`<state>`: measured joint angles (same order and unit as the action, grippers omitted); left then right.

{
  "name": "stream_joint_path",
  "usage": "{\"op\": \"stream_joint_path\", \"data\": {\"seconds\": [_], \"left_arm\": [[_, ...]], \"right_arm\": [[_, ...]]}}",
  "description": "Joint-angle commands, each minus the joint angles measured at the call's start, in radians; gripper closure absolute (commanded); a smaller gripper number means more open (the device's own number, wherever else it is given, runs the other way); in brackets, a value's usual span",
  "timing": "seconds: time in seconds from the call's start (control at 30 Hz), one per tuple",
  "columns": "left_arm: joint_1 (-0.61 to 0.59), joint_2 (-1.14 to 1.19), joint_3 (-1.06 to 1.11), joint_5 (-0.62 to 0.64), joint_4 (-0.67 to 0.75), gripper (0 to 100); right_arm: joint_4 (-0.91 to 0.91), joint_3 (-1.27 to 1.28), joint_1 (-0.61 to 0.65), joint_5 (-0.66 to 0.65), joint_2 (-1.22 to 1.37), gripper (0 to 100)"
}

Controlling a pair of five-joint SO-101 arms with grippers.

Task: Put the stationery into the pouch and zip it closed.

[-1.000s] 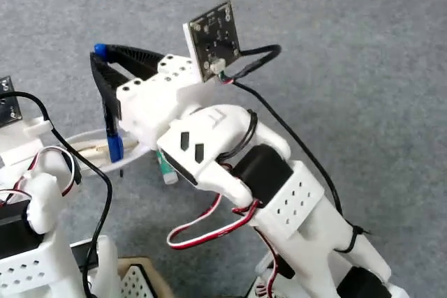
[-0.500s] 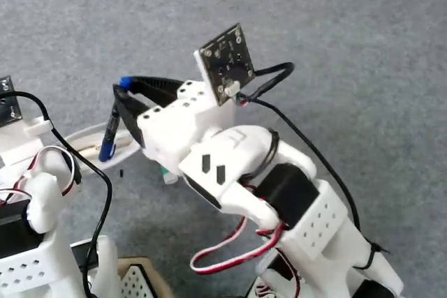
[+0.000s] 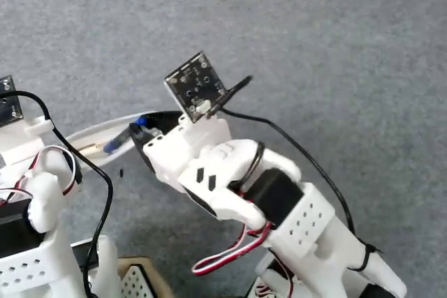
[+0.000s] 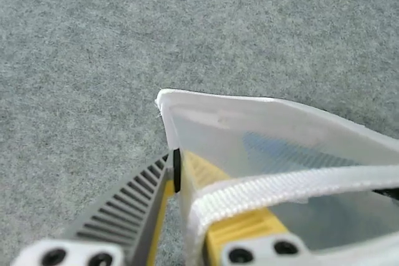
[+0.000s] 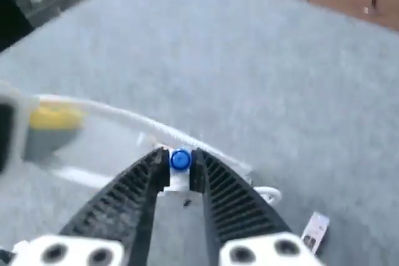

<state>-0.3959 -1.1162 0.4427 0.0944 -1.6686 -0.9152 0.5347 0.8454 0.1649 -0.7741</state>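
The pouch [image 3: 89, 135] lies at the left of the surface [image 3: 335, 54], its mouth held open in a long, shallow arc. Its walls are thin, translucent white plastic, edged with a band of white woven tape [image 4: 280, 185], and one end comes to a sharp folded corner. A pen [image 3: 137, 123] with a rounded blue end slants down into that open mouth, and its lower blue part shows within the arc of the rim.

The right tool [image 3: 150, 134] is closed on the pen. Its two black fingers, ribbed along their inner faces, press against either side of the round blue end [image 5: 180, 159], right above the pouch rim [image 5: 124, 118].

The left tool [image 4: 184, 171] is clamped on the pouch's wall near the corner. A grey ribbed finger [image 4: 134, 200] lies outside the plastic and a yellow finger [image 4: 240, 228] sits against the other face, under the woven band.

The surface is a grey, felt-like mat with a fine speckled nap. A small white tag [image 5: 315, 228] lies on it near the right tool. The arms are glossy white plastic. A square dark circuit board [image 3: 196, 87] stands tilted on the right wrist, with a black cable trailing from it.
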Motion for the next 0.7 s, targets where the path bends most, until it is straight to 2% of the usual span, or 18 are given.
{"op": "stream_joint_path", "data": {"seconds": [0.0, 0.13, 0.47, 0.53, 0.67], "left_arm": [[-0.008, -0.018, -0.033, 0.006, 0.038, 97], [-0.008, -0.018, -0.033, 0.006, 0.038, 97], [-0.008, -0.018, -0.033, 0.006, 0.038, 97], [-0.010, -0.020, -0.033, 0.005, 0.038, 97], [-0.010, -0.020, -0.033, 0.005, 0.038, 97]], "right_arm": [[0.086, 0.064, 0.005, -0.006, -0.008, 98.7], [0.149, 0.119, 0.011, -0.006, -0.007, 98.7], [0.147, 0.125, 0.057, -0.008, 0.030, 97.9], [0.146, 0.127, 0.057, -0.018, 0.035, 92.9], [0.087, 0.117, 0.072, -0.114, 0.038, 76.6]]}}
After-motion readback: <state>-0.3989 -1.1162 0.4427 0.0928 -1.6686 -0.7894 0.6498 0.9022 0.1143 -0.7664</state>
